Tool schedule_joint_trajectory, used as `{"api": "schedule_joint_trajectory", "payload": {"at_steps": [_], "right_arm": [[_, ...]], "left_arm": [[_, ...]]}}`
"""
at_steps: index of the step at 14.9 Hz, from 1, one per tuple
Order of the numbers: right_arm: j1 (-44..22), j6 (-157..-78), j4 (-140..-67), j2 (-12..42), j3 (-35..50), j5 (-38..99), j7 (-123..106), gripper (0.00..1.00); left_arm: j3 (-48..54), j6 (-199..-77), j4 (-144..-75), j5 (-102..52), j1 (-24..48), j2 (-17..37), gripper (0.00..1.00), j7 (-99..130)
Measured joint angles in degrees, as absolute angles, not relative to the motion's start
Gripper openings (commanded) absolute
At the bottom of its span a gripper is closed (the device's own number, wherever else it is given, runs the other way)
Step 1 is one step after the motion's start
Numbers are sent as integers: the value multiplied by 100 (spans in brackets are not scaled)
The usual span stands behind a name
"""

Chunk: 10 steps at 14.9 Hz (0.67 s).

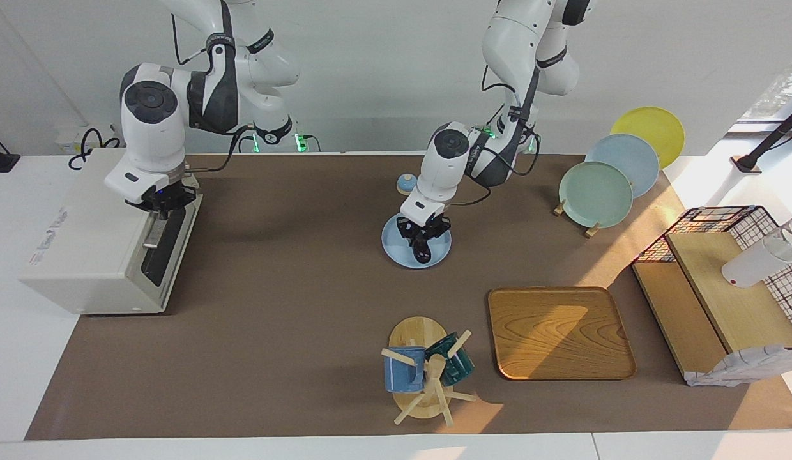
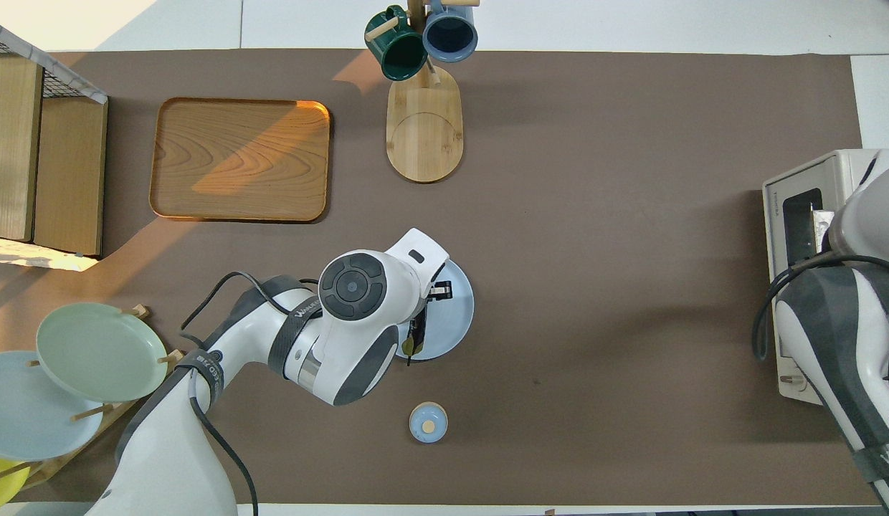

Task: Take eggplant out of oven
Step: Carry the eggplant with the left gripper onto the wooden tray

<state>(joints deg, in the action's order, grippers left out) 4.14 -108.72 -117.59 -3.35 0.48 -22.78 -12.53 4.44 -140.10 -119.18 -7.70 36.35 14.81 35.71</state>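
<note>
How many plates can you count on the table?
4: yellow plate, blue plate and green plate lean in a rack by the left arm's base; a fourth, light blue plate, lies flat under the left pincer.

White wall (image 1: 383, 76), brown table mat (image 1: 274, 306), sunlight patches

right arm (image 1: 153, 128) over oven (image 1: 96, 249), open mat (image 1: 274, 287) between oven, mug rack (image 1: 421, 377)

Counter (image 1: 294, 332) cover: plain brown. Oven (image 1: 89, 255): cream-white, dark glass door. Eggplant (image 1: 423, 249): glossy purple-black, on pale blue plate (image 1: 396, 249). Tray (image 1: 559, 332): wood grain. Hanging mugs: blue (image 1: 403, 369), dark green (image 1: 456, 364). Racked plates: mint (image 1: 595, 194), light blue (image 1: 626, 161), yellow (image 1: 651, 129).
</note>
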Motion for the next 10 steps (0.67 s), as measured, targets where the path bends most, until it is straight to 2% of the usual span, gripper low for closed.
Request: {"api": "schedule_joint_trajectory", "payload": {"at_steps": [3,4,5,6,7,10], "right_arm": [[409,-10068,-11283,-416,65,-1619,-1253,27],[406,-9780,-10989,-448,91,-1445,-1254,38],[402,-9475,-10656,-473,113,-1199,-1254,54],[402,-9257,-10408,-487,119,-902,-1255,87],[409,-9146,-10262,-487,116,-570,-1255,100],[407,-9131,-10147,-431,105,29,-1238,100]], "left_arm": [[414,-13711,-11744,-779,3538,1340,0,3571],[403,-13470,-11575,-780,3455,1296,0,3560],[395,-13130,-11309,-780,3312,1258,0,3485],[385,-12765,-10992,-780,3112,1243,0,3335],[373,-12430,-10674,-780,2859,1247,0,3121],[344,-11864,-9897,-781,1987,1411,0,2332]]}}
